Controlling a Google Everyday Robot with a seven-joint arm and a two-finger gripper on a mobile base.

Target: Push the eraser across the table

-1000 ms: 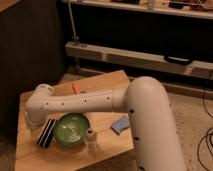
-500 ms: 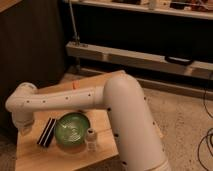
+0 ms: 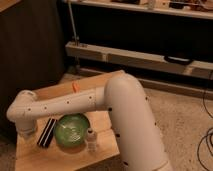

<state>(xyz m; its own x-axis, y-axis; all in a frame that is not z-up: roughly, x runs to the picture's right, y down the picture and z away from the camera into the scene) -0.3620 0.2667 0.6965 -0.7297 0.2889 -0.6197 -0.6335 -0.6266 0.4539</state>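
The eraser (image 3: 47, 132), a flat black block with pale stripes, lies on the light wooden table (image 3: 60, 157) near its left side, just left of the green bowl. My white arm reaches across the table from the right. Its wrist bends down at the table's left edge. The gripper (image 3: 28, 133) hangs there, shut, a little to the left of the eraser and close above the tabletop. It does not touch the eraser.
A round green bowl (image 3: 72, 131) sits mid-table with a small white bottle (image 3: 91, 138) at its right. A small orange thing (image 3: 75, 87) lies at the far side. A dark cabinet stands left, and a low shelf rail (image 3: 135, 57) runs behind.
The arm's wrist has swung left, from above the eraser to the table's left edge, and the gripper has shut. Eraser, bowl and bottle have stayed in place.
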